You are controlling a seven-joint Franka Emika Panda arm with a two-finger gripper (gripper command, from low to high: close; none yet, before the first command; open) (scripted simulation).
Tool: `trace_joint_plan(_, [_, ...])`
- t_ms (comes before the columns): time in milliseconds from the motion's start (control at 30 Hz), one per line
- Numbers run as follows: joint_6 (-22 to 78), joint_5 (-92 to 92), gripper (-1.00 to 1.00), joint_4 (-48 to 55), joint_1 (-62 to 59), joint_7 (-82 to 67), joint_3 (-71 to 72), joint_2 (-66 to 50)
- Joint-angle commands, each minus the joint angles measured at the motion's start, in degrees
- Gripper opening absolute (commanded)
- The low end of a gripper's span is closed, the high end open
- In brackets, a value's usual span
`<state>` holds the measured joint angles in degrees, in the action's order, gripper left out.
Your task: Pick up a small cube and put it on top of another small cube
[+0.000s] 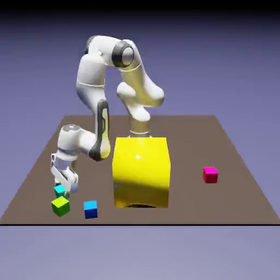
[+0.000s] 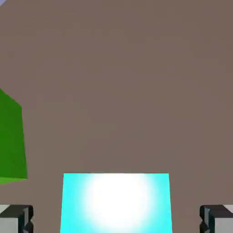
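Pincer (image 2: 116,219) stands open around the cyan cube (image 2: 116,203), fingertips apart

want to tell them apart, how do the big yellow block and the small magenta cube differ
The yellow block is far larger than the magenta cube. The block stands near the middle of the table, the cube well toward the exterior view's right. The block is yellow, the cube magenta. Both are boxy and out of the gripper's grasp.
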<state>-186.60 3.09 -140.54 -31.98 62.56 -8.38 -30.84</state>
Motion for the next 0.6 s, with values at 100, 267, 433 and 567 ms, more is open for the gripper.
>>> trace_joint_plan(100, [3.5, 0.3, -1.0, -2.8, 2.0, 0.0, -1.9, 6.2])
trace_joint_plan(267, [9.1, 1.4, -1.0, -4.6, 6.7, 1.3, -1.1, 14.7])
trace_joint_plan(433, [13.3, 2.3, -1.0, -2.8, 11.0, 6.5, 9.2, 19.3])
trace_joint_plan(567, [16.7, 3.0, -1.0, -1.4, 14.5, 10.7, 17.5, 22.9])
